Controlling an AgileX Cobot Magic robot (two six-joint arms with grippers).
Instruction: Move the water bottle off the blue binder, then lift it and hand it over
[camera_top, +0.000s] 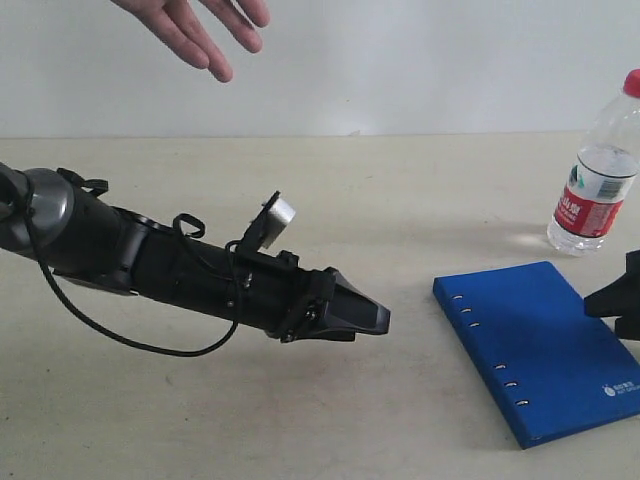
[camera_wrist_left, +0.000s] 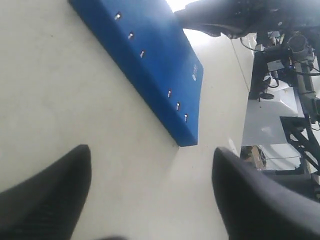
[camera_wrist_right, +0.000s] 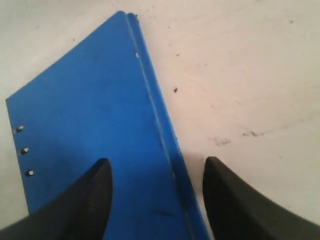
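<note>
The water bottle (camera_top: 598, 170), clear with a red cap and red-and-white label, stands upright on the table behind the blue binder (camera_top: 540, 345), off it. The binder lies flat at the right, slot holes along its left edge, and also shows in the left wrist view as the blue binder (camera_wrist_left: 150, 60) and in the right wrist view as the blue binder (camera_wrist_right: 95, 130). My left gripper (camera_top: 375, 320) hovers open over bare table left of the binder, nothing between its fingers. My right gripper (camera_wrist_right: 157, 172) is open above the binder's right edge; only its dark tip (camera_top: 618, 300) shows at the frame's right side.
A human hand (camera_top: 200, 28) hangs palm-down at the top left. The beige table (camera_top: 300, 420) runs to a white wall. A cable loops under the left arm (camera_top: 130, 255). Equipment frames (camera_wrist_left: 285, 75) stand beyond the table.
</note>
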